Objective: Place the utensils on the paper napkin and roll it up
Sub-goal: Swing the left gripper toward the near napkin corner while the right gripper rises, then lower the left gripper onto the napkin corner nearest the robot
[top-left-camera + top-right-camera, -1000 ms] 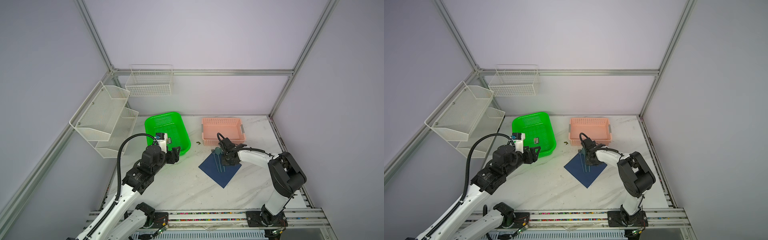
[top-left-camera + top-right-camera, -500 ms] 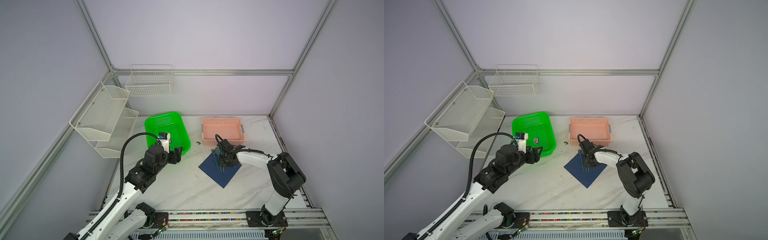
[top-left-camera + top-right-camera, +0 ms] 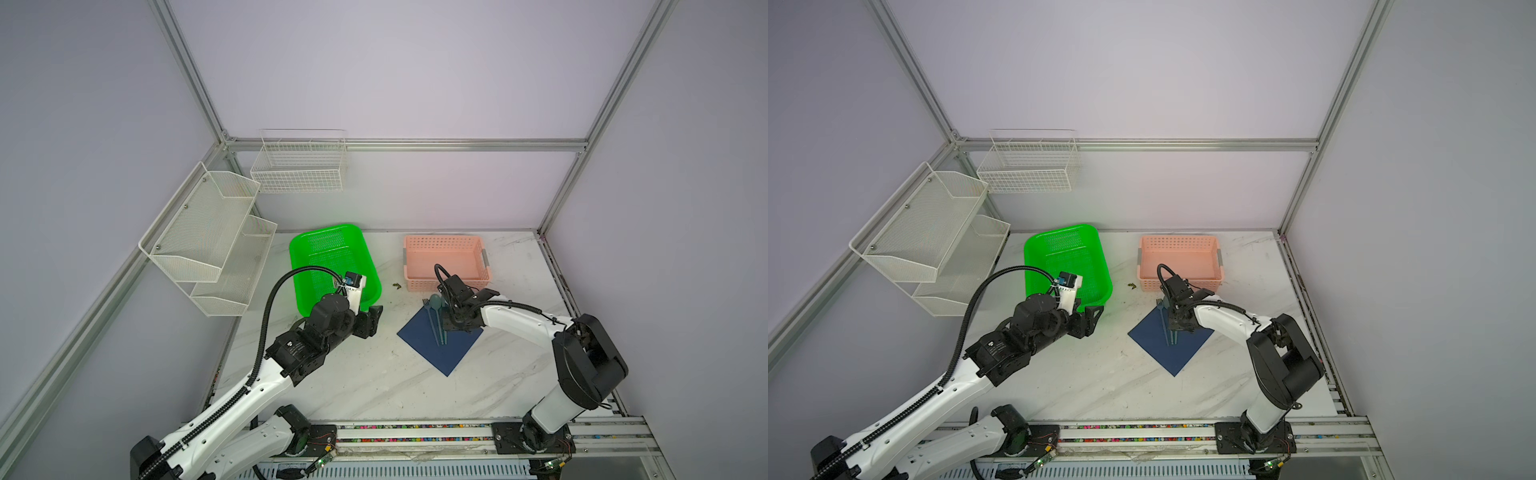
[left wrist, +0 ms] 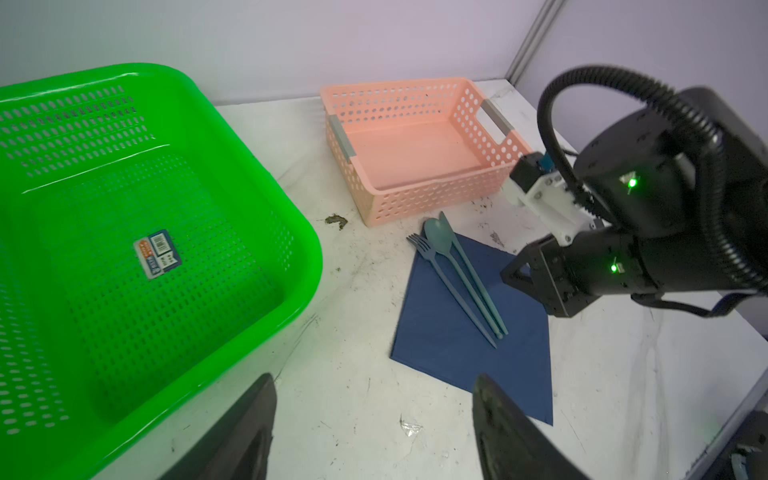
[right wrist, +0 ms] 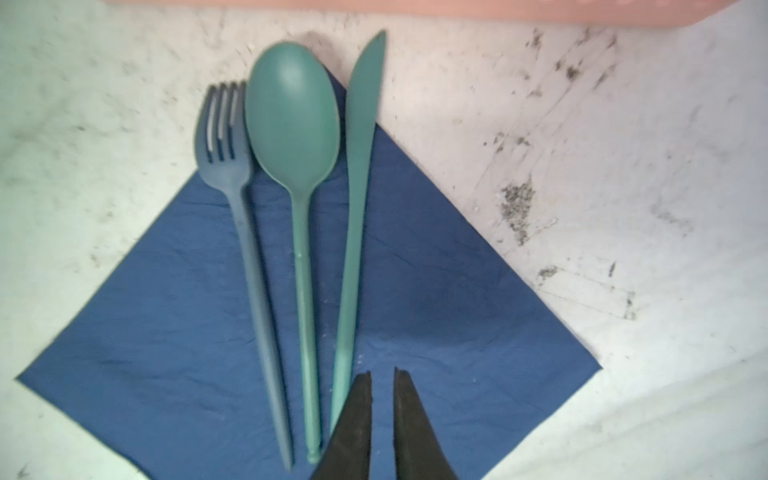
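Note:
The dark navy paper napkin [image 3: 440, 351] [image 3: 1169, 353] lies as a diamond on the white table in both top views. Three teal utensils lie on it side by side: a fork [image 5: 249, 249], a spoon [image 5: 291, 112] and a knife [image 5: 357, 166], their heads past its far corner. My right gripper [image 5: 382, 372] [image 3: 448, 326] hovers low over the napkin beside the knife's handle end. Its jaws stand only a narrow gap apart, with bare napkin showing between them. My left gripper [image 4: 374, 378] [image 3: 370, 322] is open and empty over bare table, between the green basket and the napkin [image 4: 457, 365].
A green basket [image 3: 328, 257] with a small label stands at the back left. A pink basket [image 3: 444, 262] stands just behind the utensils' heads. White wire racks [image 3: 208, 232] hang on the left wall. A small scrap [image 3: 396, 285] lies between the baskets.
My left arm has advanced a little toward the middle. My right gripper has shifted slightly over the napkin and its jaws are still a touch apart.

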You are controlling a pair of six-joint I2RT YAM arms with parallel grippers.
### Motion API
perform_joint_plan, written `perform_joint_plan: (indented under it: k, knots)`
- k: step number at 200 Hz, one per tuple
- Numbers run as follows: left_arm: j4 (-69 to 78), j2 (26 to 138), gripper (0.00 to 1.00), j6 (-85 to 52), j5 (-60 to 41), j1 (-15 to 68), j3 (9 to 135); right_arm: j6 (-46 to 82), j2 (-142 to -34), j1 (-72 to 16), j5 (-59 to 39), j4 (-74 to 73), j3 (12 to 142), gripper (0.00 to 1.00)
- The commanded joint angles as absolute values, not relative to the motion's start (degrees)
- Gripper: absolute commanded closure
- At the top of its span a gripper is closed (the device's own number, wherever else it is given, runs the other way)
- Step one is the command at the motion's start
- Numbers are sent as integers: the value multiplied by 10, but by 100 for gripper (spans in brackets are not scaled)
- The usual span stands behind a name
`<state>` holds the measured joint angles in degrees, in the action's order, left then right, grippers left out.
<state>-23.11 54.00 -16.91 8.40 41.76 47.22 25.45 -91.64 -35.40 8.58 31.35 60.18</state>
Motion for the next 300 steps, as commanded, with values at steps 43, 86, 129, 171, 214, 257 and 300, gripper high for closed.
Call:
perform_joint_plan:
  k: [43, 86, 129, 171, 214, 257, 300]
  knots:
    - [-184, 685, 28, -36, 107, 618, 541, 244, -790, -257, 136, 353, 661, 76]
    - [-166, 798, 29, -2, 52, 665, 596, 217, -755, -191, 111, 358, 679, 73]
    - [-166, 907, 32, 24, 16, 675, 656, 225, -747, -186, 80, 334, 668, 73]
    - [-177, 979, 35, 44, -19, 675, 700, 227, -745, -185, 73, 324, 659, 73]
    - [-203, 1035, 39, 55, -24, 676, 728, 228, -733, -175, 81, 319, 652, 72]
    - [-227, 1071, 43, 65, -16, 675, 746, 228, -721, -161, 81, 320, 660, 73]
    - [-238, 1091, 47, 72, -4, 675, 752, 229, -720, -157, 71, 313, 649, 73]
